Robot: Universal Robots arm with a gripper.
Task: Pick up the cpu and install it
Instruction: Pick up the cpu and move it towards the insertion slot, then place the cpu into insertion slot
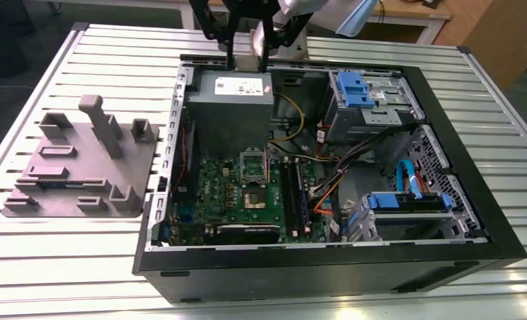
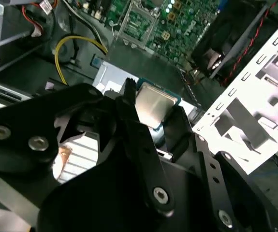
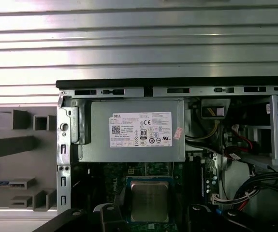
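Note:
The cpu (image 2: 154,105) is a small square chip with a silvery metal top, held flat between two black fingers (image 2: 129,104). My gripper (image 2: 153,101) is shut on it. In the first wrist view the cpu (image 3: 149,199) hangs over the green motherboard (image 3: 153,168), just below the power supply (image 3: 134,130). In the exterior view my gripper (image 1: 245,57) hovers above the far edge of the open computer case (image 1: 334,263), over the power supply (image 1: 232,100). The open socket (image 1: 254,179) lies on the motherboard (image 1: 218,193) nearer the camera.
A grey fixture tray (image 1: 76,170) with upright posts lies on the slatted table (image 1: 50,267), on the exterior view's left. Inside the case are blue drive bays (image 1: 356,90), cables (image 1: 286,117) and a metal cage (image 1: 401,213). A fan (image 2: 216,55) sits near the board.

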